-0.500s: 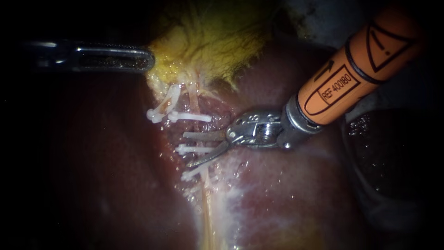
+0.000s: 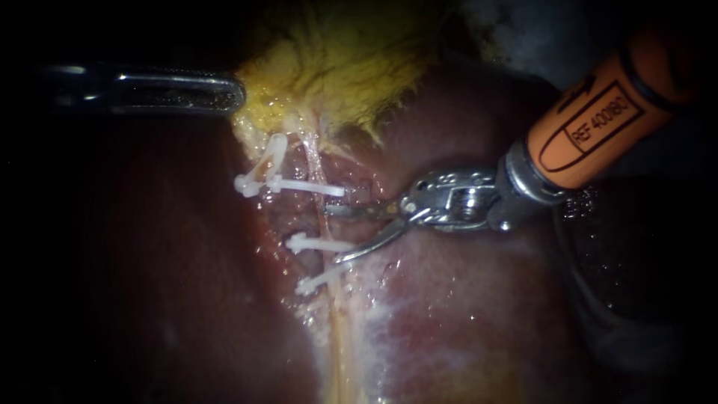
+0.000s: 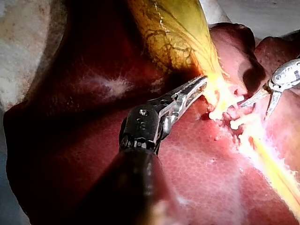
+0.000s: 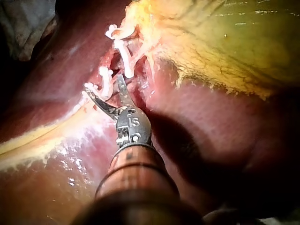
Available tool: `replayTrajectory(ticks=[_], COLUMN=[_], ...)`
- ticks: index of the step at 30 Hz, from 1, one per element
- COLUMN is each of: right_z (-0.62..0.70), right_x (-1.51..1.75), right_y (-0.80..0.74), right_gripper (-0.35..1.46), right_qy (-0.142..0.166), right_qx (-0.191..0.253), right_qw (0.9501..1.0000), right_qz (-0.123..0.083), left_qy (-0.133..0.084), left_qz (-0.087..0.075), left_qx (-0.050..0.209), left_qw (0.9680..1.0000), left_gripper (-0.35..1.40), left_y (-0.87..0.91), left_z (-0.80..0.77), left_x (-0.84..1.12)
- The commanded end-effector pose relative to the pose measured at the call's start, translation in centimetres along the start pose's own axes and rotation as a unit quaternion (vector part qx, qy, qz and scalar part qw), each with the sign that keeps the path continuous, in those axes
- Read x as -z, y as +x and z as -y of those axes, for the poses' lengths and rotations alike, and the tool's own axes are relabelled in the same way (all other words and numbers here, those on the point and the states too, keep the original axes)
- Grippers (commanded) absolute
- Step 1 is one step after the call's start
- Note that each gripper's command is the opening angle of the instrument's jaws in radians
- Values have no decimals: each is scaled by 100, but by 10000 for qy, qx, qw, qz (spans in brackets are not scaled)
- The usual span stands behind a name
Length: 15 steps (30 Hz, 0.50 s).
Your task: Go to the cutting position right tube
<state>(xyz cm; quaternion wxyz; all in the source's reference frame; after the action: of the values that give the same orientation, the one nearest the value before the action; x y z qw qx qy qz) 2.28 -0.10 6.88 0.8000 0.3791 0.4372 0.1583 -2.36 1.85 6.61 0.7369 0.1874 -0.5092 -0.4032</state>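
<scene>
2 instruments in view. The right instrument [image 2: 333, 235] had its end effector apart, 2 blades spread w/ nothing gripped, tips just at the right tube [image 2: 314, 164]. The upper blade sat btwn the top & middle clips, the lower btwn the middle & bottom ones. 4 white clips [image 2: 307, 188] counted: 3 across the right tube, 1 slanted just beside it. The left instrument [image 2: 238, 96] had its end effector clamped on the edge of the 1 gallbladder [image 2: 336, 67], apart from the clips. The liver [image 2: 464, 314] lay beneath.
</scene>
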Motion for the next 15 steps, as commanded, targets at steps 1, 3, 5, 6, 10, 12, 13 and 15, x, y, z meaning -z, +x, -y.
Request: replayTrajectory(ticks=[1, 3, 5, 6, 10, 12, 13, 15], right_z=[-1, -4, -8, -9, -17, -22, -24, -29], right_x=[0, 0, -2, -3, -11, -16, -18, -24], right_y=[-1, -4, -6, -7, -11, -12, -13, -15], right_gripper=[113, 113, 113, 113, 113, 113, 113, 113], right_qy=[9, -7, 5, 21, 78, 139, 172, 258], right_qx=[-28, -80, -160, -185, -357, -454, -514, -601], right_qw=[10000, 10000, 9999, 9998, 9993, 9989, 9985, 9978], right_qz=[8, 6, -3, -12, -31, -48, -47, -83], left_qy=[-13, -13, -14, -14, -14, -14, -14, -14], left_qz=[3, 3, 3, 3, 3, 3, 3, 3], left_qx=[3, 3, 3, 3, 3, 3, 3, 3], left_qw=[10000, 10000, 10000, 10000, 10000, 10000, 10000, 10000], left_gripper=[-35, -35, -35, -35, -35, -35, -35, -35], left_y=[0, 0, 0, 0, 0, 0, 0, 0], left_z=[0, 0, 0, 0, 0, 0, 0, 0], left_x=[1, 1, 1, 1, 1, 1, 1, 1])
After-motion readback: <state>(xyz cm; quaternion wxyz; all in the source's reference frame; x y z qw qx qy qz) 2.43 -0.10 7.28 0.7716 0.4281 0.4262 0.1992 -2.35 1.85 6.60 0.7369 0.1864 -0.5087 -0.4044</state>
